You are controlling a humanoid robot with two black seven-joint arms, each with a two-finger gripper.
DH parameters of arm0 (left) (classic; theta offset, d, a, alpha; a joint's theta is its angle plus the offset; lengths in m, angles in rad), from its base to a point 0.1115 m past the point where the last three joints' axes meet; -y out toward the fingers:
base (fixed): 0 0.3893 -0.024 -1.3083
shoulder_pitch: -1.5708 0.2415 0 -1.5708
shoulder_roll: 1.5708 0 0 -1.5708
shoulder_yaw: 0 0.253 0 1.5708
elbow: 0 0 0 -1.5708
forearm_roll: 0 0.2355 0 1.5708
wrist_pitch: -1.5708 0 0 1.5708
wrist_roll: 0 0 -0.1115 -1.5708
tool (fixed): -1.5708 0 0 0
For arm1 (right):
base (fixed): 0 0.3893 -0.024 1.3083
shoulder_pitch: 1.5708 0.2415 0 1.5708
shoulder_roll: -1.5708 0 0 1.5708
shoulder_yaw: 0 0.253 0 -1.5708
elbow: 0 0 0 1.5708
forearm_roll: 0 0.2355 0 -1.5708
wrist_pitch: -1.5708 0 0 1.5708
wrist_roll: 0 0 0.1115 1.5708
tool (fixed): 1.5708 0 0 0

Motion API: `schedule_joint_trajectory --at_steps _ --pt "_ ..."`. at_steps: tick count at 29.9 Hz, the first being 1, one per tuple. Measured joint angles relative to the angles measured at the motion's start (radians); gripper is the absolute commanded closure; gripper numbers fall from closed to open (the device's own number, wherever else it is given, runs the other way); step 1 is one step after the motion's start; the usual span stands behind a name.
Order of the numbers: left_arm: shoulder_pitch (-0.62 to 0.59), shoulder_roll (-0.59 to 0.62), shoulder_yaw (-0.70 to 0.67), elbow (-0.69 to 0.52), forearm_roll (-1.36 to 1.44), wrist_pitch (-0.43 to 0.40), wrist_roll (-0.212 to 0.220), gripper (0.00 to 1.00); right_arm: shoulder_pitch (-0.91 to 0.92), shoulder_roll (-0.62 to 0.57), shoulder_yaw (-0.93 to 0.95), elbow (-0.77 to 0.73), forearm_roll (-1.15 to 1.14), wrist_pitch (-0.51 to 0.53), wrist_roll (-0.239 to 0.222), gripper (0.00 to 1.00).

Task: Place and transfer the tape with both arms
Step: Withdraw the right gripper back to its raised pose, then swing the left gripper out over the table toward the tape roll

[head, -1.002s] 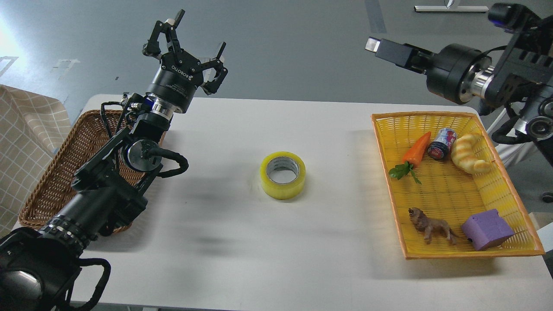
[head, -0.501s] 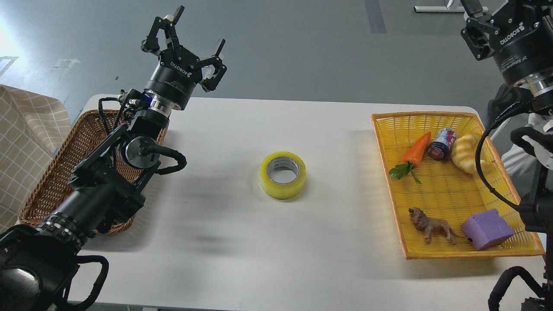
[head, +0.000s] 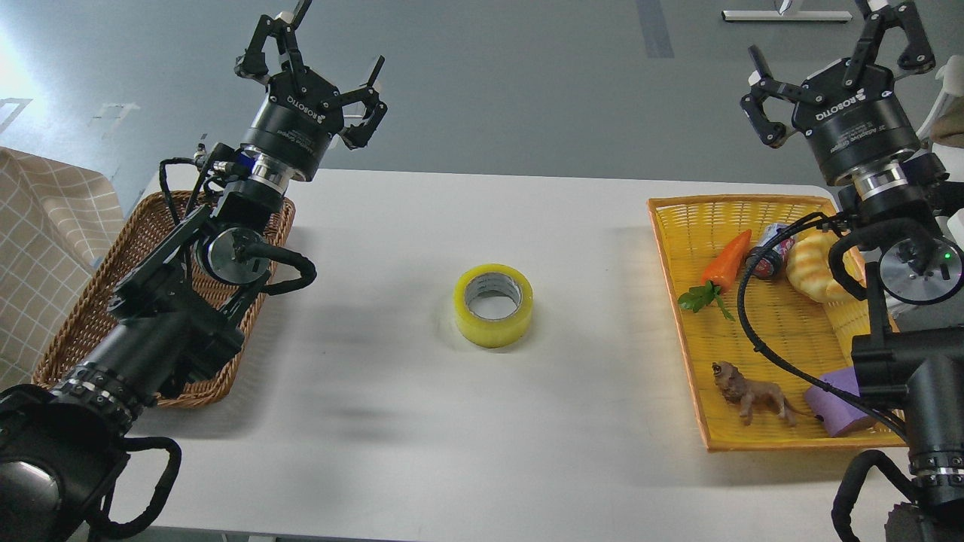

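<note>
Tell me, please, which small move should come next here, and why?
Probably bring the right gripper a little further left, still raised. Both grippers are open and raised, the right gripper over the yellow basket, and the tape lies untouched mid-table.

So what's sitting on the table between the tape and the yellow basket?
Nothing: in the head view, only bare white table lies between the tape and the yellow basket.
</note>
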Motion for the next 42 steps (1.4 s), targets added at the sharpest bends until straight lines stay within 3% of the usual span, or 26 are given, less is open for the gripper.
schedule_joint_trajectory --at_steps 24,33,42 --pt "0.001 0.059 0.049 -0.083 0.027 0.000 0.001 0.02 -0.010 0.049 -0.037 0.017 0.039 0.000 0.010 0.03" --pt "-0.030 0.081 0.083 -0.163 0.181 0.000 -0.004 0.02 -0.017 0.049 -0.040 0.017 0.039 0.000 0.010 0.03" --pt "-0.043 0.095 0.084 -0.296 0.514 0.022 -0.007 0.02 -0.020 0.049 -0.040 0.018 0.039 0.000 0.010 0.03"
